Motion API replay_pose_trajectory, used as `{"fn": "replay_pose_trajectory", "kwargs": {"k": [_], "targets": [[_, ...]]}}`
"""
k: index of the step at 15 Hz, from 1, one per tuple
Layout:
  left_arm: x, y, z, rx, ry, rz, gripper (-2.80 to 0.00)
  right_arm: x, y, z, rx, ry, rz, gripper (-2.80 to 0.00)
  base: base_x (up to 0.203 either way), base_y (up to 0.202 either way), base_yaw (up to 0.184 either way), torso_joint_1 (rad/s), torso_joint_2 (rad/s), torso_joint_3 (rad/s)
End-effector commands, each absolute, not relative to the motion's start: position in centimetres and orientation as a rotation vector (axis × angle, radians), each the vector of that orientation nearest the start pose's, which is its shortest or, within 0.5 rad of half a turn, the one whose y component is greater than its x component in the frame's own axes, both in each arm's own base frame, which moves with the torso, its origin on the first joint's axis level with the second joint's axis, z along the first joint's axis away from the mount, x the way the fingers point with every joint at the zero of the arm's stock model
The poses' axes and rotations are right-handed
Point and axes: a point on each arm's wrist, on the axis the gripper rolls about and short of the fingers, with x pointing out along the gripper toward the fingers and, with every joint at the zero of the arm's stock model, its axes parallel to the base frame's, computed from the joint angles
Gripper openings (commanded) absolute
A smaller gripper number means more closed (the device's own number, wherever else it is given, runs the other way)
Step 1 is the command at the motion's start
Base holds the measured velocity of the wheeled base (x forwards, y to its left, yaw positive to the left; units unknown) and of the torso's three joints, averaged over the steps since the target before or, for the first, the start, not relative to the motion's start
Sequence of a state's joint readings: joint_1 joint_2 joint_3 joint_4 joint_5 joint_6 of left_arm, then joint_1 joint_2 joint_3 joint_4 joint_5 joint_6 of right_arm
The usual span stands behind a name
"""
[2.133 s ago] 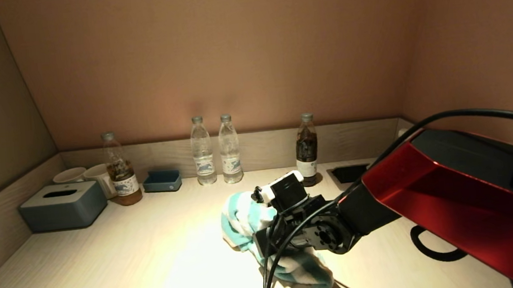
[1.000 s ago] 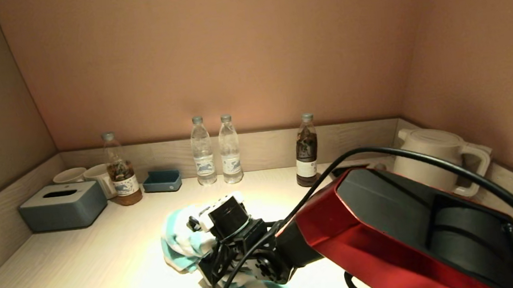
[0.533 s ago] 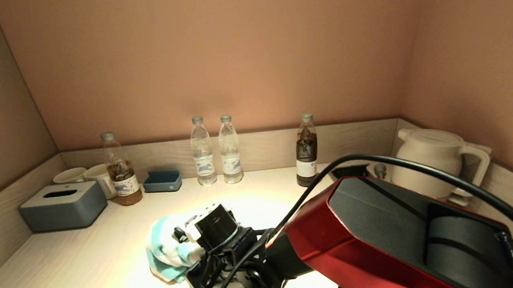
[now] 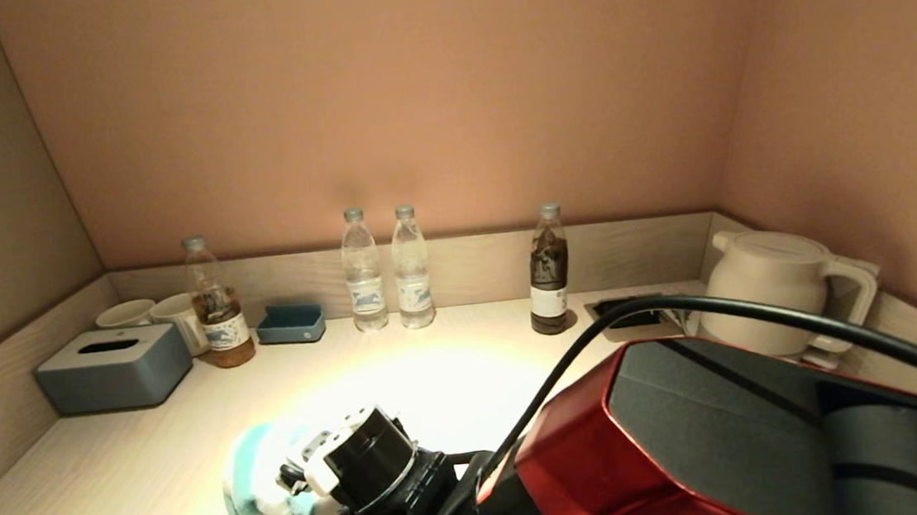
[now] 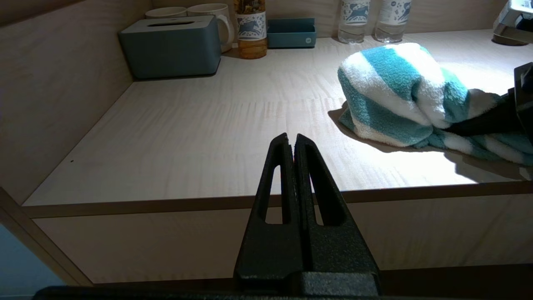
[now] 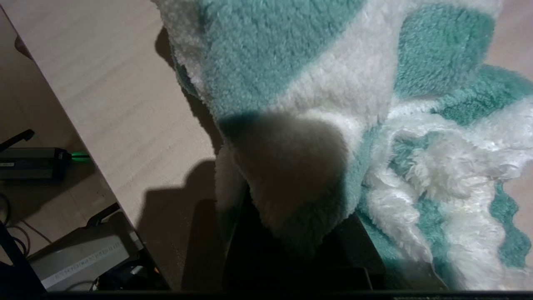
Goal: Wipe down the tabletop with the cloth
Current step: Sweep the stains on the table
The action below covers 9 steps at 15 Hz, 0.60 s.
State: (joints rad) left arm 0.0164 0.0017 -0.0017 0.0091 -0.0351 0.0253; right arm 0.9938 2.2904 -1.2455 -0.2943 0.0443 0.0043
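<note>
Pressing the fluffy teal-and-white striped cloth (image 4: 268, 498) onto the pale wood-grain table (image 4: 113, 487) near its front edge, left of centre, the right claw (image 4: 326, 501) is sitting bundled in the fabric; its fingers are clenched on the cloth; the cloth is lying bunched in a mound, its trailing end spreading under the red right arm (image 4: 691, 445); the left claw (image 5: 291, 143) is hanging clenched and empty just off the front table edge; a grey-blue rectangular tissue box (image 4: 113, 366) is standing at the back left.
</note>
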Motion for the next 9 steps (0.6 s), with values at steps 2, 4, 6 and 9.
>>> {"fn": "replay_pose_trajectory", "kwargs": {"k": [2,4,6,9], "targets": [[-2.3,-0.1,7.5,0.024,0.009,-0.019,-2.8,22.4,34.8,4.5,-0.357,0.665,0.994,-2.8,0.0,0.0,0.0,0.0,0.0,0.0],[-2.3,-0.1,7.5,0.024,0.009,-0.019,-2.8,22.7,33.6,3.7,-0.368,0.676,0.932,-2.8,0.0,0.0,0.0,0.0,0.0,0.0],[-2.3,-0.1,7.5,0.024,0.009,-0.019,-2.8,23.4,32.7,3.7,-0.351,0.663,0.902,-2.8,0.0,0.0,0.0,0.0,0.0,0.0],[-2.3,-0.1,7.5,0.024,0.009,-0.019,-2.8,25.6,30.4,3.2,-0.313,0.661,0.826,-2.8,0.0,0.0,0.0,0.0,0.0,0.0]]}}
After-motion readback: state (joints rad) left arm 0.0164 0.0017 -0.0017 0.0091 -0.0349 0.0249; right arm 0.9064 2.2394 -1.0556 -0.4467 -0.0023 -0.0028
